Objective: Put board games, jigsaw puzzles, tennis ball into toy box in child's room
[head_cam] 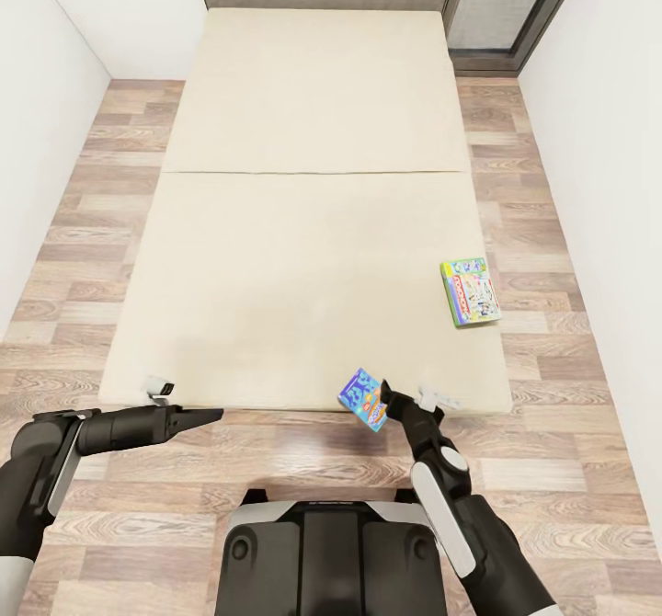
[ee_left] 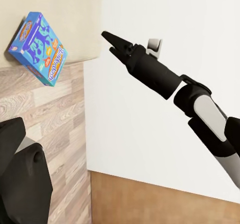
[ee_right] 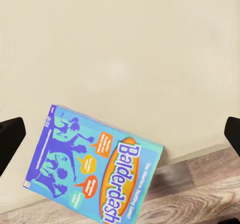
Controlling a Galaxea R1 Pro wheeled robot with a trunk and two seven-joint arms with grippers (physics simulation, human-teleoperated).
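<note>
Because the blue Balderdash board game (head_cam: 361, 399) lies at the very foot of the bed (head_cam: 303, 230), with one corner hanging over the mattress edge above the wooden floor (head_cam: 276, 469), it is the easiest of the two boxes for the robot to reach from where it stands. The right gripper (head_cam: 386, 389) sits just beside that box, at its right-hand side, and in the right wrist view the box (ee_right: 95, 169) lies between the two dark fingertips (ee_right: 10, 139), which stand wide apart at either edge of the picture with nothing pinched between them. That spread suits a grasp across the flat box, and the overhanging corner probably gives one finger room to slip underneath.

The second board game (head_cam: 471, 291), pale with green edges, lies flat farther up the bed near its right side, well apart from both arms; it looks like the later pick.

The left gripper (head_cam: 207, 414) points across the foot of the bed at the left, holding nothing, its fingers standing wide apart. It seems parked out of the way. From the left wrist view the right arm (ee_left: 155, 73) is seen reaching toward the blue box (ee_left: 40, 48).

Neither game is lifted yet, so the bed's share of the job remains undone.
</note>
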